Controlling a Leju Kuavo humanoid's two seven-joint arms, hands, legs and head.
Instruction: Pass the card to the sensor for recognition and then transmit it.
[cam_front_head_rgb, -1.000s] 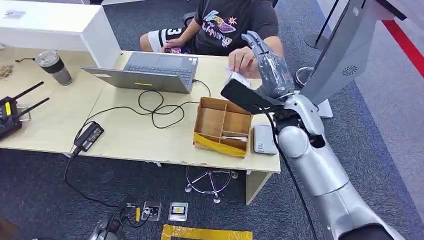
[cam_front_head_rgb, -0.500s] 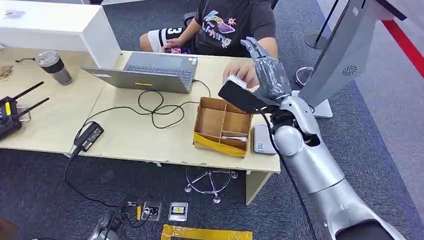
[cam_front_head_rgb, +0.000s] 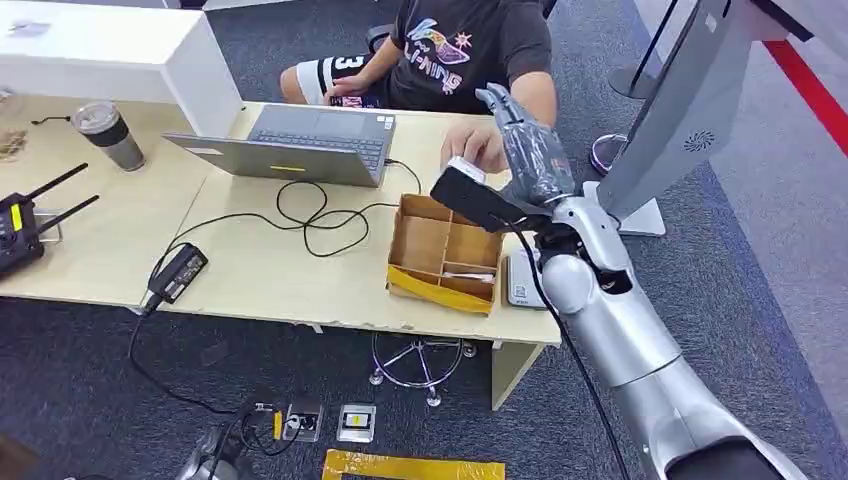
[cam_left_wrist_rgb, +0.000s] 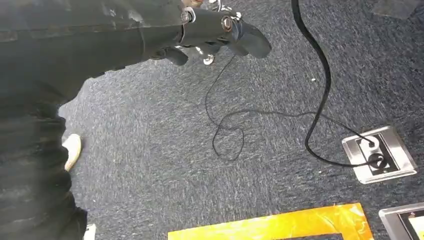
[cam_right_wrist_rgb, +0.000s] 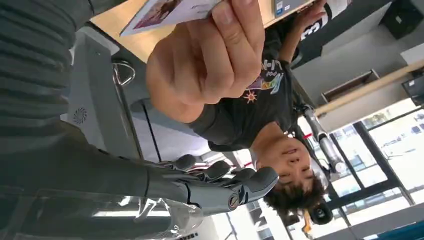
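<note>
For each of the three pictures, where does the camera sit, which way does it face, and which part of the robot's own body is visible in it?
Head view: high on the robot, facing forward and down at the table; its right arm and right hand reach toward a person's hand.
Left wrist view: behind the hanging left hand, facing the carpet, a cable and a floor socket.
Right wrist view: behind the right hand, facing the person's hand holding a card.
Shared: head and right wrist views both show the right hand and the person's hand.

Matt cardboard box (cam_front_head_rgb: 445, 251), glossy card (cam_right_wrist_rgb: 167, 11), rough carpet (cam_left_wrist_rgb: 260, 165)
</note>
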